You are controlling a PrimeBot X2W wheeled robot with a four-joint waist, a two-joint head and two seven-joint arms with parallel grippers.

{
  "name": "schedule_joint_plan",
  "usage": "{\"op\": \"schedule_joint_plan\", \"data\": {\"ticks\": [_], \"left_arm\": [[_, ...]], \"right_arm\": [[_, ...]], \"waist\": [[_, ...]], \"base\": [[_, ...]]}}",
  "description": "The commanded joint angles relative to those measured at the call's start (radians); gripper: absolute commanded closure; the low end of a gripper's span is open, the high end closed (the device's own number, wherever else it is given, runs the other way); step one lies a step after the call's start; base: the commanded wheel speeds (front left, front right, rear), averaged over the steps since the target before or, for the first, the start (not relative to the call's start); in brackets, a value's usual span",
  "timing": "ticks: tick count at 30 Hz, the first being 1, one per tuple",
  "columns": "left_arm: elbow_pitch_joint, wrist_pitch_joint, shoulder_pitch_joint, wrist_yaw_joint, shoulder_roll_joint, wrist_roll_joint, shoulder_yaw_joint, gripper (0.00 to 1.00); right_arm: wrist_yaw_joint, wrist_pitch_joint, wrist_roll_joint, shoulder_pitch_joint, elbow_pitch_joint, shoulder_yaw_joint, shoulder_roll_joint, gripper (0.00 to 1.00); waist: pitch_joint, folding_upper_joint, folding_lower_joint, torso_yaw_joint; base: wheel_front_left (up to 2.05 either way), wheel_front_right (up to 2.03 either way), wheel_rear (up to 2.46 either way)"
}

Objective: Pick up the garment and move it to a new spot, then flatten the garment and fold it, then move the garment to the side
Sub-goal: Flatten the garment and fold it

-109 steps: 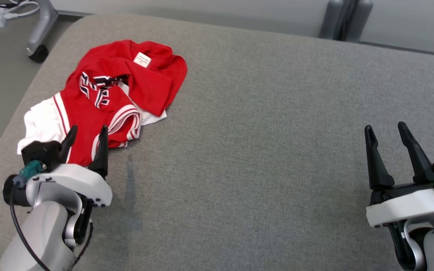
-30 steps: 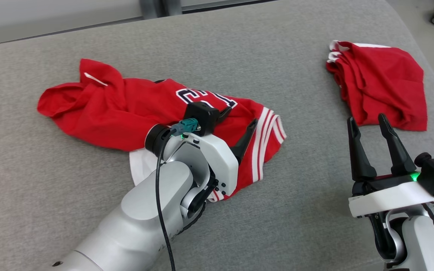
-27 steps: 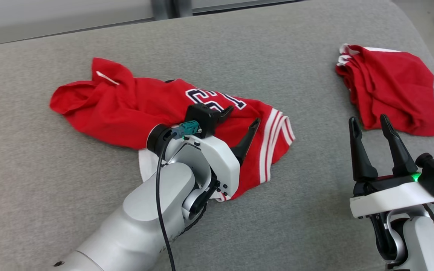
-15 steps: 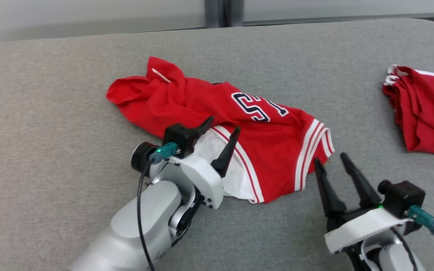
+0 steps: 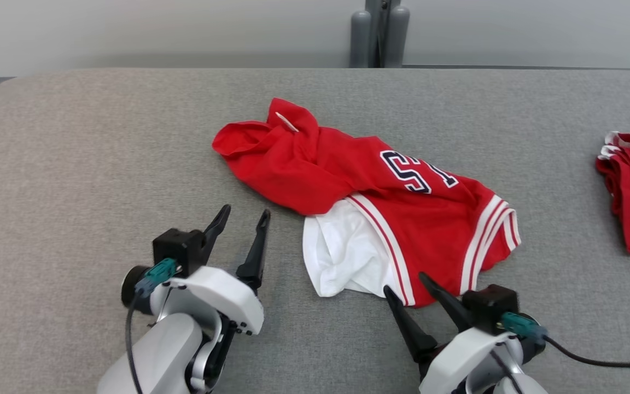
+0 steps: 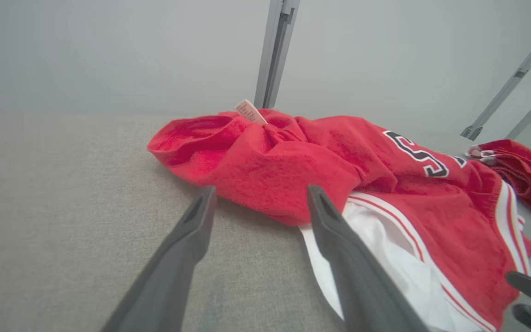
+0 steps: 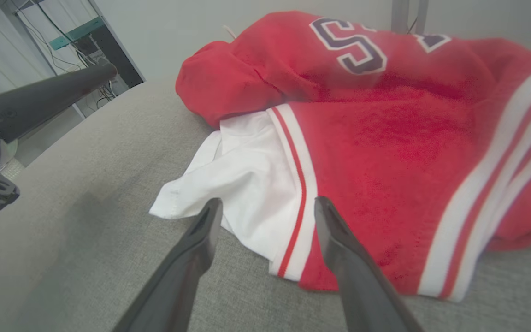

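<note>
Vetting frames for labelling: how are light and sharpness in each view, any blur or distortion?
Head view: even, soft light, jersey crisp, faint shadows. Left wrist view: left fingers blurred, poles lean from the wide lens. Right wrist view: jersey slightly soft, right fingers out of focus.

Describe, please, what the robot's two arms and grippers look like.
The left gripper and right gripper each have two long, dark, tapering fingers on a rounded white housing. A black box with a teal connector sits on each, feeding a thin black cable. The left forearm is smooth silver-grey.
</note>
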Motion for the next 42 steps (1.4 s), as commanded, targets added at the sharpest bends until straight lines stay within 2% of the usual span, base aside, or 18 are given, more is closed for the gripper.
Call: {"op": "schedule_joint_plan", "data": {"ticks": [1,8,16,17,18,19,21,22,23,31,36,37,38,42], "left_arm": [[-0.012,-0.005,0.017,0.010,0.009,0.009,0.014,0.00],[-0.096,-0.005,0.116,0.027,0.030,0.028,0.105,0.00],[-0.130,-0.005,0.158,0.018,0.023,0.054,0.156,0.00],[-0.132,-0.005,0.163,0.017,0.022,0.058,0.160,0.00],[-0.133,-0.005,0.167,0.016,0.022,0.062,0.166,0.00],[-0.134,-0.005,0.169,0.014,0.024,0.063,0.170,0.00],[-0.136,-0.005,0.174,0.009,0.023,0.070,0.179,0.00],[-0.136,-0.005,0.177,0.008,0.022,0.072,0.184,0.00],[-0.137,-0.005,0.181,0.007,0.022,0.073,0.189,0.00],[-0.135,-0.005,0.199,-0.001,0.014,0.089,0.214,0.00],[-0.138,-0.005,0.206,-0.002,0.011,0.094,0.222,0.00],[-0.138,-0.005,0.205,-0.004,0.013,0.096,0.228,0.00],[-0.138,-0.005,0.205,-0.004,0.013,0.096,0.228,0.00],[-0.140,-0.005,0.205,-0.008,0.010,0.101,0.229,0.00]], "right_arm": [[0.000,0.008,-0.020,-0.014,0.018,0.005,-0.006,0.00],[0.000,0.011,-0.175,-0.088,0.190,0.068,-0.032,0.00],[0.000,-0.032,-0.313,-0.161,0.358,0.078,-0.055,0.00],[0.000,-0.039,-0.321,-0.172,0.374,0.078,-0.056,0.08],[0.000,-0.046,-0.326,-0.180,0.388,0.077,-0.055,0.40],[0.000,-0.054,-0.329,-0.188,0.402,0.076,-0.055,0.52],[0.000,-0.070,-0.332,-0.203,0.426,0.078,-0.053,0.64],[0.000,-0.077,-0.333,-0.208,0.436,0.080,-0.053,0.74],[0.000,-0.082,-0.333,-0.213,0.445,0.081,-0.054,0.98],[0.000,-0.145,-0.319,-0.194,0.430,0.107,-0.086,1.00],[0.000,-0.151,-0.322,-0.153,0.373,0.103,-0.146,1.00],[0.000,-0.147,-0.324,-0.129,0.335,0.112,-0.183,1.00],[0.000,-0.147,-0.324,-0.129,0.335,0.112,-0.183,1.00],[0.000,-0.126,-0.310,-0.089,0.271,0.089,-0.270,1.00]], "waist": [[-0.008,0.0000,0.0000,0.014],[-0.014,0.0000,0.0000,0.072],[-0.016,0.0000,0.0000,0.108],[-0.016,0.0000,0.0000,0.110],[-0.016,0.0000,0.0000,0.112],[-0.016,0.0000,0.0000,0.112],[-0.016,0.0000,0.0000,0.111],[-0.017,0.0000,0.0000,0.109],[-0.018,0.0000,0.0000,0.107],[-0.026,0.0000,0.0000,0.060],[-0.027,0.0000,0.0000,0.023],[-0.025,0.0000,0.0000,0.005],[-0.025,0.0000,0.0000,0.005],[-0.019,0.0000,0.0000,-0.028]], "base": [[0.00,0.00,0.00],[0.00,0.00,0.00],[0.00,0.00,0.00],[0.00,0.00,0.00],[0.00,0.00,0.00],[0.00,0.00,0.00],[0.00,0.00,0.00],[0.00,0.00,0.00],[0.00,0.00,0.00],[0.00,0.00,0.00],[0.00,0.00,0.00],[0.00,0.00,0.00],[0.00,0.00,0.00],[0.00,0.00,0.00]]}}
